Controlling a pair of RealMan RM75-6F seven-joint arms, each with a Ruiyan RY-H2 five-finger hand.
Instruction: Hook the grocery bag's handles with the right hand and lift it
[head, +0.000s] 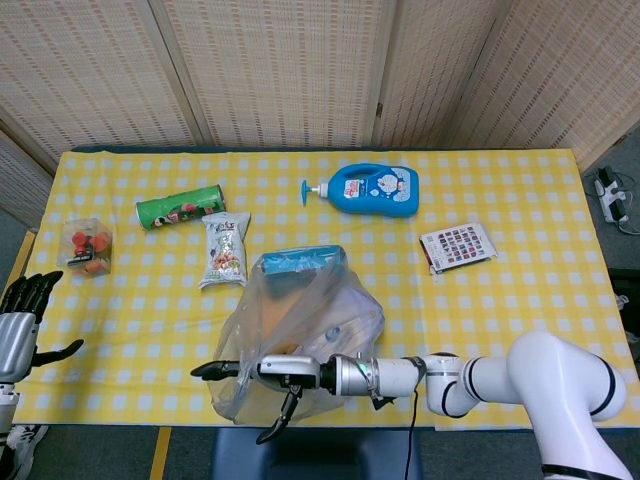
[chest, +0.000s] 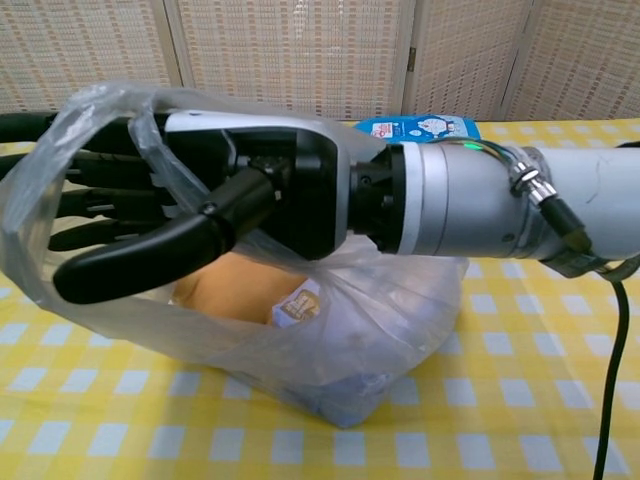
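A green can (head: 180, 206) lies on its side at the rear left of the worktop (head: 520, 280), with a snack packet (head: 225, 249) just beside it and a small clear box of red pieces (head: 87, 246) near the left edge. A blue pump bottle (head: 372, 189) lies toward the back centre, and a flat printed card (head: 458, 245) sits to the right, well apart from the rest. None of these touches the grocery bag (head: 300, 325), which stands near the front edge at the centre, a blue packet showing at its open mouth.

The right hand (head: 268, 376) reaches across the front of the bag with its fingers (head: 215, 369) stretched out straight and apart; the clear plastic handles (chest: 150, 130) loop over them, but the bag still stands on the worktop. The left hand (head: 20, 325) hovers off the left edge of the worktop, fingers spread, holding nothing.

The chest view, which fills with the right hand, shows the handle film draped across its knuckles and an orange item (chest: 235, 290) inside the bag; it does not show the left hand. The head view alone shows the whole layout.

A yellow-and-white checked cloth covers the worktop, and woven folding screens (head: 280, 70) stand behind it.
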